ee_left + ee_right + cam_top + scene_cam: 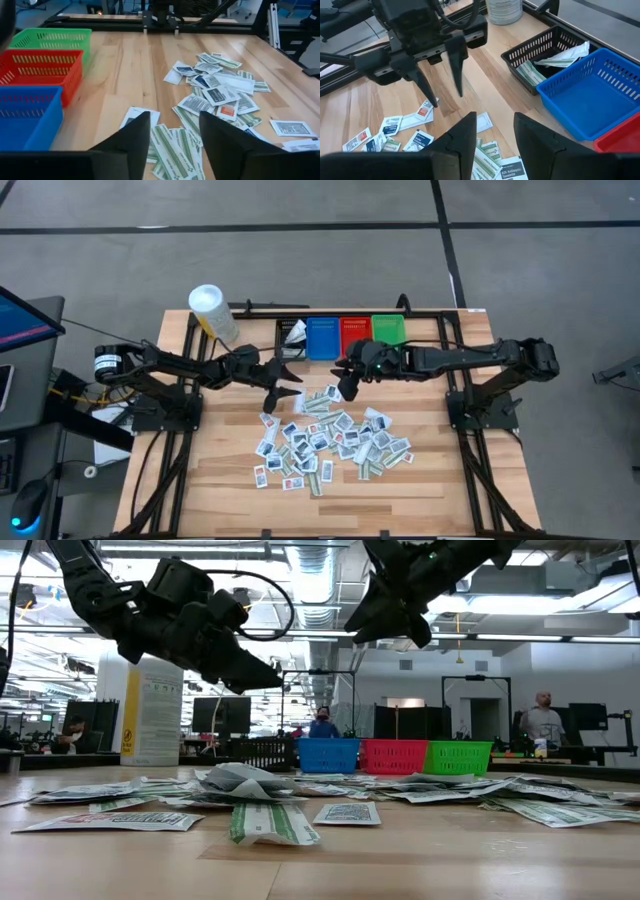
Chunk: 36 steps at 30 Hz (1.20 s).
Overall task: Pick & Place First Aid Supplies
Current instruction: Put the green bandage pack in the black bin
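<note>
Left gripper [283, 381] hangs spread and empty just above the upper-left edge of the first aid supplies [325, 440], which lie below and to its right; right gripper [343, 377], part-open and holding nothing, hovers over the pile's top edge — about equally near. Upper centre, the black bin [540, 55] holds a few packets — the blue bin [322, 337] looks empty.

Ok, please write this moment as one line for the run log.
left gripper: open, empty, above table | right gripper: open, empty, above packets | black bin: some packets inside | blue bin: nothing visible inside
</note>
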Tool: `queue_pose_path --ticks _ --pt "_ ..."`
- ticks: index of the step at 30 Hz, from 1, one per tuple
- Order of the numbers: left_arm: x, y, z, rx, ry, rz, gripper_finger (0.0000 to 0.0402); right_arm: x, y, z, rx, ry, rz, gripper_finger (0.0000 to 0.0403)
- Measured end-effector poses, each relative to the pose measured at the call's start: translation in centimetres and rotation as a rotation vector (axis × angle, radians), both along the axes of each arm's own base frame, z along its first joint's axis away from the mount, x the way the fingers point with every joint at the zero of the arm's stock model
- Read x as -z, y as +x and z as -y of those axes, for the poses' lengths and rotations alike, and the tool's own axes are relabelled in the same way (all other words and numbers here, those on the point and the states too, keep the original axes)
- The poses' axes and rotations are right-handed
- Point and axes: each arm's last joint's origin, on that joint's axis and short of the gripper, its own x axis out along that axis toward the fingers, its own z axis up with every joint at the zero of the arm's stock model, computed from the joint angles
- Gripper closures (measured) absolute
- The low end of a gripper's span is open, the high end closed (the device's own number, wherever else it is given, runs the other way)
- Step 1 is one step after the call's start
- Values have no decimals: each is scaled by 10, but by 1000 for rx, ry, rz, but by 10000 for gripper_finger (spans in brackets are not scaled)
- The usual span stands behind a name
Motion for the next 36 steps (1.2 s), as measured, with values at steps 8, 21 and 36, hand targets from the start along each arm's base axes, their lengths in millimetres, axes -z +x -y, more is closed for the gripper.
queue_pose_path --ticks 8,21,36 --pt "15 1 -2 -53 55 -84 209 0 1 -8 -23 -1 0 277" --pt "74 10 5 -21 23 -280 215 0 1 -19 -36 -17 -3 277" --pt "95 13 14 -22 47 -332 242 0 1 -21 -34 -10 0 277"
